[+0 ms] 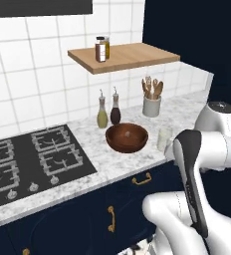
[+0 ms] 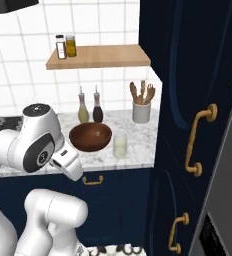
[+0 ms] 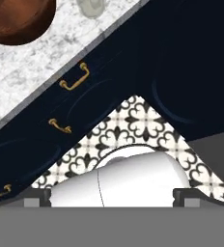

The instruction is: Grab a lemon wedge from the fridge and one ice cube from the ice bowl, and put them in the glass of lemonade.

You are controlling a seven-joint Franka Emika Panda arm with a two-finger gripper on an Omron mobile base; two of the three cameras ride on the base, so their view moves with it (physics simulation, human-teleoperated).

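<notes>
While the arm sits folded up low in front of the counter, the gripper (image 3: 112, 197) points down at the patterned floor tiles (image 3: 133, 126), and its two dark finger tips sit wide apart at the bottom of the hand view with nothing between them, so it's open and empty.

Quick count of what's on the marble counter (image 1: 112, 162): one ice bowl (image 1: 127, 137), dark reddish-brown wood, sitting near the front edge. One glass of lemonade (image 1: 164, 139) just beside it, on the side away from the stove, close but not touching as far as I can see. Can't make out what's inside the bowl from here. Behind the bowl stand two slim bottles, one with yellowish oil (image 1: 102, 113) and one dark (image 1: 115, 109), right next to each other. One grey utensil crock (image 1: 151, 105) with several wooden utensils sticking out stands further back by the wall.

Up on the wooden shelf (image 1: 132, 56) there are two small jars (image 1: 102, 49) side by side. One black gas stove (image 1: 30, 160) with four burners is set into the counter.

Navy cabinets (image 2: 188, 100) run below the counter and up the tall unit, with gold handles: two on the tall door in the right base view. A grey strip of the fridge (image 2: 225, 200) shows at the far edge of that view, well apart from the bowl and glass.
</notes>
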